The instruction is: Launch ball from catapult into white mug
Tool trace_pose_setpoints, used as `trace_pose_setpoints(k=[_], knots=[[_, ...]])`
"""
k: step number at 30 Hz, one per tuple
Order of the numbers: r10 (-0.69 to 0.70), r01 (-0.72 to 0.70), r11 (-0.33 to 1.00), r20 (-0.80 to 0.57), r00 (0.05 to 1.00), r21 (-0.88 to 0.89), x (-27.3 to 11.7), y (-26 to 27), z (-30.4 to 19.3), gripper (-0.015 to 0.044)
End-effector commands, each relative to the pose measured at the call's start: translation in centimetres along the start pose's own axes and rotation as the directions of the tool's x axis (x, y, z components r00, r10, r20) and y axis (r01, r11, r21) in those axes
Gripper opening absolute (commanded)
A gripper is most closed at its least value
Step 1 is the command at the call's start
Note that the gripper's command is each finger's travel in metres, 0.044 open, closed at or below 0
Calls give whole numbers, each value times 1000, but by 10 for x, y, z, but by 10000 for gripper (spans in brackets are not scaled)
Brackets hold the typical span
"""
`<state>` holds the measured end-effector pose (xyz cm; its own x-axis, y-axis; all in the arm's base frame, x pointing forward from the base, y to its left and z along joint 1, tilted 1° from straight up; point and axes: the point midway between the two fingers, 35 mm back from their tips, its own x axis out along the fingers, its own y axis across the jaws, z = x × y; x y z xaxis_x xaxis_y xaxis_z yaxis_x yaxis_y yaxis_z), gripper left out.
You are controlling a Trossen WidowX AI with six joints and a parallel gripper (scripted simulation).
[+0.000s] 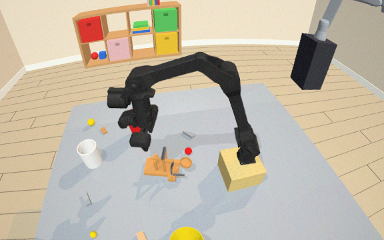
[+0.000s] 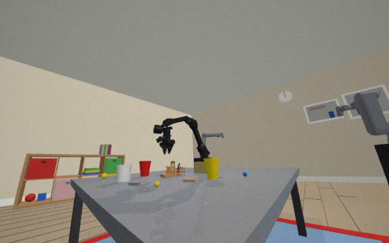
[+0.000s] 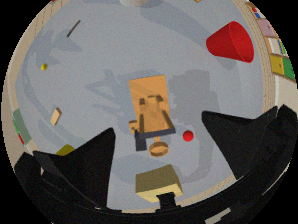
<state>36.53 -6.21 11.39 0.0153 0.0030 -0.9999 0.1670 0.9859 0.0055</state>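
My gripper (image 2: 167,152) (image 3: 158,123) is open and empty, high above the catapult. The orange catapult (image 1: 150,168) (image 2: 171,175) (image 3: 147,88) lies below, between the fingers in the wrist view. Its round cup (image 1: 185,163) (image 3: 159,149) points toward the arm's base and looks empty. The red ball (image 1: 188,151) (image 2: 177,171) (image 3: 188,136) rests on the table beside that cup, touching nothing. The white mug (image 1: 92,157) (image 2: 123,173) stands upright beyond the catapult's other end; the wrist view shows only its edge at the top.
A red cup (image 2: 144,168) (image 3: 225,46) stands behind the gripper in the top view. A yellow cup (image 1: 186,234) (image 2: 211,169) is at the front. Yellow balls (image 1: 91,122) (image 1: 93,234), a blue ball (image 2: 244,174), a grey piece (image 1: 189,135) and small wooden blocks (image 1: 103,130) (image 2: 190,180) lie around.
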Motion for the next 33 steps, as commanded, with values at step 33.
trace_pose_setpoints(k=[33], knots=[[-10, 8, 967, -6, 1000, -253, 120, -93, -139, 300]])
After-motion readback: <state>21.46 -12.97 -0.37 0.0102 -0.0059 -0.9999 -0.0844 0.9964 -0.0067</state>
